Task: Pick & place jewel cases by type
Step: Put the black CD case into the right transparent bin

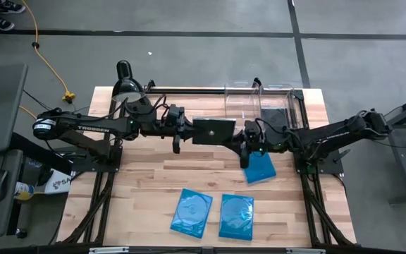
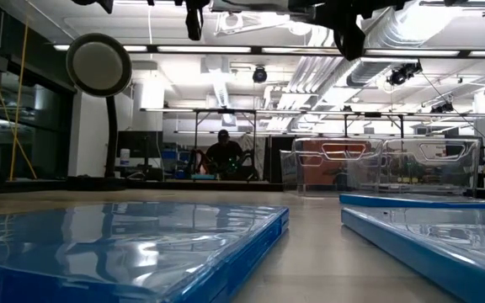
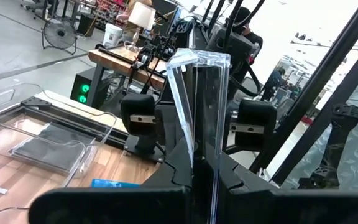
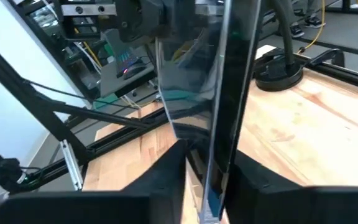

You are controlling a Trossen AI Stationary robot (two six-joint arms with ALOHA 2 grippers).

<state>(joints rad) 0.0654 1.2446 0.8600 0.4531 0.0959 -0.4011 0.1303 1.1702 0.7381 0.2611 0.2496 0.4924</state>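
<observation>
A black jewel case point(image 1: 213, 131) hangs in the air over the far middle of the table, between my two arms. My left gripper point(image 1: 186, 131) is shut on its left end and my right gripper point(image 1: 240, 138) is closing on its right end. In the left wrist view the case point(image 3: 197, 93) stands on edge between my fingers. Three blue jewel cases lie flat on the wood: one point(image 1: 260, 168) just under my right gripper, two point(image 1: 191, 212) point(image 1: 236, 216) near the front edge. My left gripper pinches the case's two flat faces at its left end point(image 3: 201, 146) between its two fingers, reaching in level from the table's left. The case is lifted clear of the table and stands on edge, tilted. My right gripper has the case's right end point(image 4: 221, 155) between its two fingers, one on each flat face, coming level from the table's right. The case runs straight out from the fingers toward my left gripper.
Two clear bins point(image 1: 242, 103) point(image 1: 279, 107) stand at the far right of the table; a dark case point(image 3: 48, 142) lies in one. A black lamp point(image 1: 127, 85) stands at the far left. The low view shows blue cases point(image 2: 125, 244) close in front.
</observation>
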